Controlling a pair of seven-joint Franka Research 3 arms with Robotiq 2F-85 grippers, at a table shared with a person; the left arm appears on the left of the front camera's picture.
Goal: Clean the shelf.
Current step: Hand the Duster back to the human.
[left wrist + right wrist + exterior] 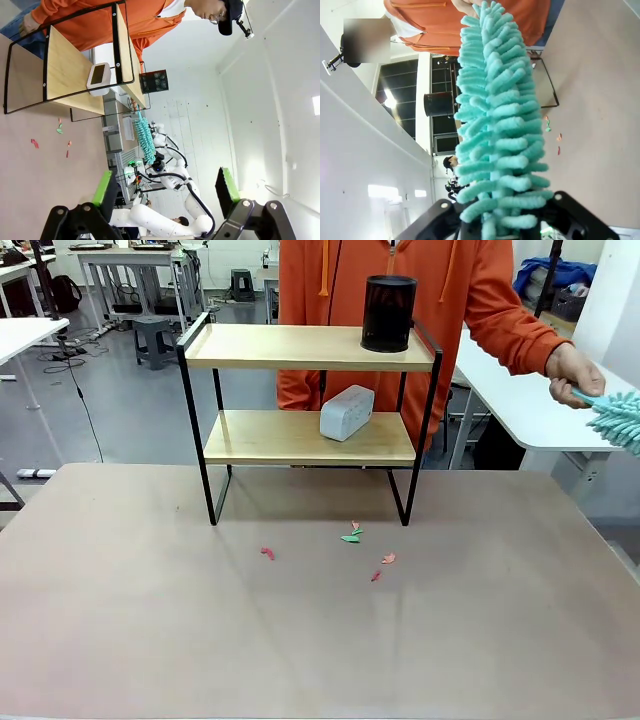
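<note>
Scraps of coloured paper (352, 537) litter the worktop (300, 640) just before the shelf (310, 347), which looks light, stiff and tippy. A black cylinder (388, 313) and white box (346, 412) block wiping. The person's hand (573, 375) holds a soft teal duster (497, 125) between the right gripper's (512, 220) parted jaws; left gripper (167, 187) gapes empty.

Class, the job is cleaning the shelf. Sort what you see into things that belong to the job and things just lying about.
Belongs to the job:
shelf
teal duster
person's hand holding it

Just lying about:
black cylinder
grey box
paper scraps
</note>
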